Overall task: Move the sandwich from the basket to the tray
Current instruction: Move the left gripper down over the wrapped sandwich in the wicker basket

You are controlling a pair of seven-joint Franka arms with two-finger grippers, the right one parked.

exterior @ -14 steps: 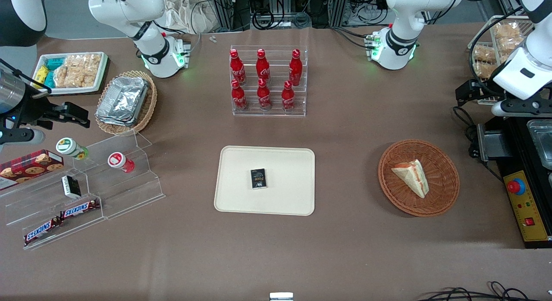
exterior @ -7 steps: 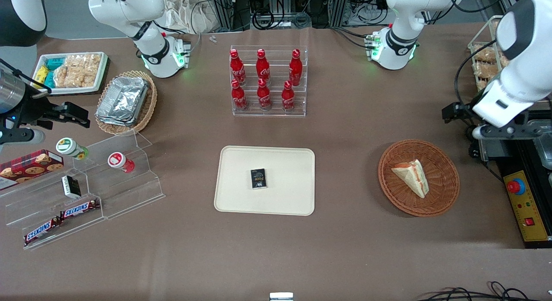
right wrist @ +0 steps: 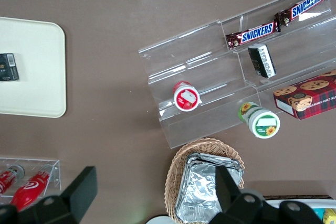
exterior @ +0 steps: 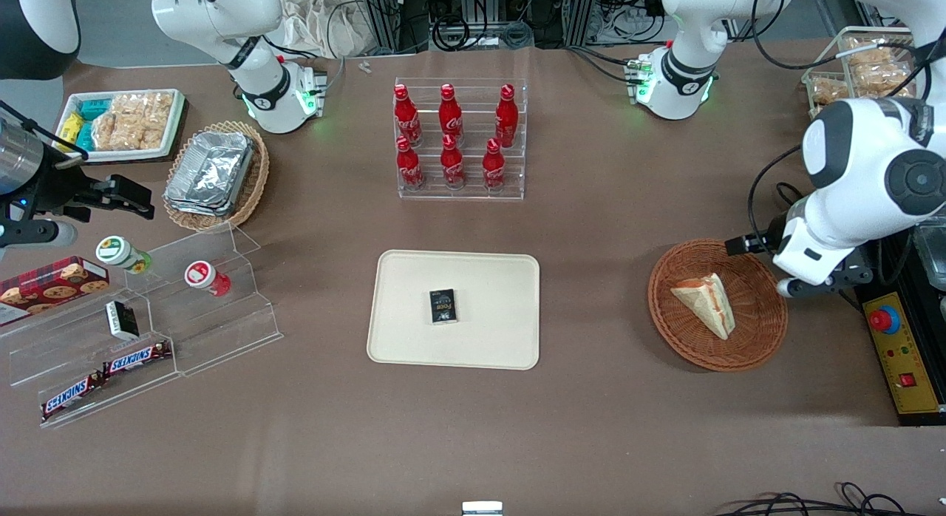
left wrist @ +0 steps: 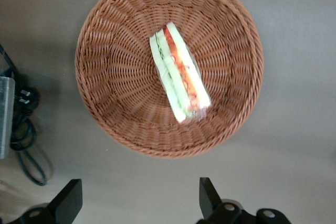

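The sandwich [left wrist: 180,73] is showing as a pale bread wedge with green and red-orange filling along its edge, lying in the reddish-brown woven basket [left wrist: 110,35] on the desk [exterior: 591,228]. The jaws of the left gripper [left wrist: 139,200] are standing wide apart, holding nothing, hovering above the basket's rim, with the sandwich lying ahead of the gap, untouched. The cream tray [exterior: 414,279], carrying a small dark box [exterior: 443,306], is lying well apart toward the parked arm's end.

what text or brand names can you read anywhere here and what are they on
"SNICKERS": two candy bars on the clear acrylic stand.
Red bottles: white script, too small to read.
Small black box on the tray: unreadable.
Cookie box: unreadable.
Sandwich, basket, open gripper above them: no text.
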